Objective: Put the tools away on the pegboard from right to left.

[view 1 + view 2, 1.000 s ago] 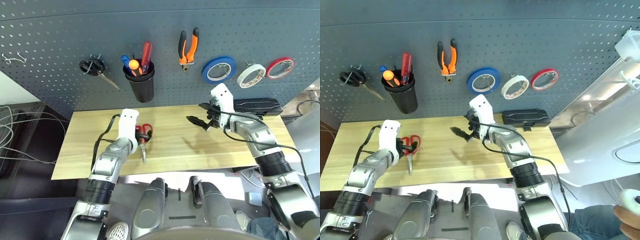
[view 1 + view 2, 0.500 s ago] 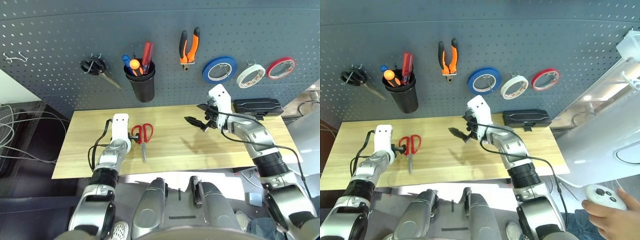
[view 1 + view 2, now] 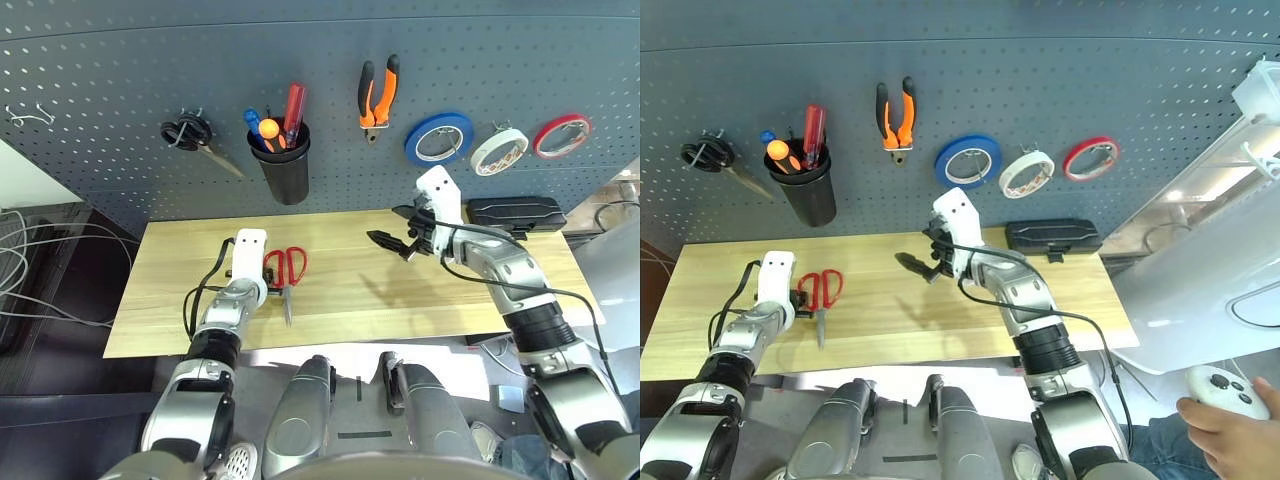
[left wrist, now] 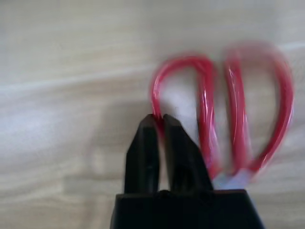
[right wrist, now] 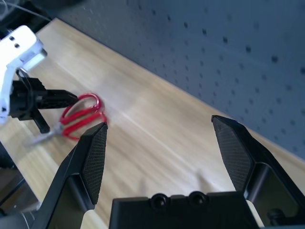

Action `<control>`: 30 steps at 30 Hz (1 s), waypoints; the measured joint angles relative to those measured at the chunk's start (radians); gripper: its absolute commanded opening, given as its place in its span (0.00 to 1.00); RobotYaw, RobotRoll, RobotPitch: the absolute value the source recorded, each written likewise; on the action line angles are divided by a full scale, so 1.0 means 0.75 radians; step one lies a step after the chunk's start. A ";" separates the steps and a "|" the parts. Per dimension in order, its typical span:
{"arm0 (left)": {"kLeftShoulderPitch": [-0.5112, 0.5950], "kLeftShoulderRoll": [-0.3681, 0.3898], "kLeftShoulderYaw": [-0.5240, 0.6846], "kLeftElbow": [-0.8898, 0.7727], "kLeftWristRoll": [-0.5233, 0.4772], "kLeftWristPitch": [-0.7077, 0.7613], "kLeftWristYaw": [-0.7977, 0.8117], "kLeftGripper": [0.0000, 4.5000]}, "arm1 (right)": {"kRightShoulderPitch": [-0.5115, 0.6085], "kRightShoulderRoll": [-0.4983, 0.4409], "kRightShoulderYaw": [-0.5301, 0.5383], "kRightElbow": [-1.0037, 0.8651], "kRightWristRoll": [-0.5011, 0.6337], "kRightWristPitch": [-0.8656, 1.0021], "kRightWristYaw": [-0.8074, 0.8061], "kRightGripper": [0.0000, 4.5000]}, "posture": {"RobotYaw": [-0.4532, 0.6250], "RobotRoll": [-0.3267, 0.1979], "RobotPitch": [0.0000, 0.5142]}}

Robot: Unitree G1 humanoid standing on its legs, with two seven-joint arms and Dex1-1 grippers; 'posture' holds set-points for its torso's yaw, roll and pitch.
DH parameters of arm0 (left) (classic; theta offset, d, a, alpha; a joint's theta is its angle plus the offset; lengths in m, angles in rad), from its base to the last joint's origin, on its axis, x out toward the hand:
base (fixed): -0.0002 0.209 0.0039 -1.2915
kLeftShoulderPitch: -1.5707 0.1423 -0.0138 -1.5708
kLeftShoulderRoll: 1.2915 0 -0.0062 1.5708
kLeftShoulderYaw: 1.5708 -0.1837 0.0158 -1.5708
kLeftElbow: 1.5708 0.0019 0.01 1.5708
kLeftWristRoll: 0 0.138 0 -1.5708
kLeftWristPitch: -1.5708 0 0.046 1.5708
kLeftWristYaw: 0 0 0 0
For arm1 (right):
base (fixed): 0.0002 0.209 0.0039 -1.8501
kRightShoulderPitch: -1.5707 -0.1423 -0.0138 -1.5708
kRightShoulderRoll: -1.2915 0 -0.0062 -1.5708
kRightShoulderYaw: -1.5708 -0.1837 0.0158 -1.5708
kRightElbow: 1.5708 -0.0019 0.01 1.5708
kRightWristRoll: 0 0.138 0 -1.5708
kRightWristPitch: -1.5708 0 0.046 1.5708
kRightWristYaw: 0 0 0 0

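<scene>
Three of the four tools already hang on the large dark blue-grey perforated pegboard (image 3: 120, 90) in the left eye view: the whitish tape roll (image 3: 502, 150) between a blue and a red roll, the orange-and-black-handled pliers (image 3: 377, 92) on a hook to its left, and the slim screwdriver with the orange-black handle (image 3: 268, 133) standing in the black cup (image 3: 282, 168). Only the red-handled scissors (image 3: 285, 272) are left, lying flat on the pale wooden desk (image 3: 340, 290) below and slightly right of that cup, with the left tool (image 3: 262, 283) at their handles. The right eye view shows the same, with the right tool (image 3: 918, 268) hanging above the desk, well right of the scissors and empty. In the left wrist view the left tool's black fingers (image 4: 143, 143) are pressed together, beside the rim of the nearer red handle loop, so the grasp and the lift are still to come. In the right wrist view the right tool's jaws stand spread wide with nothing between them.
</scene>
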 measured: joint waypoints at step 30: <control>0.402 0.167 0.324 -0.749 -0.116 -1.194 -0.162 0.01 | -0.349 0.088 -0.064 -0.239 0.235 -0.024 0.150 1.00 | 0.53 0.62 0.37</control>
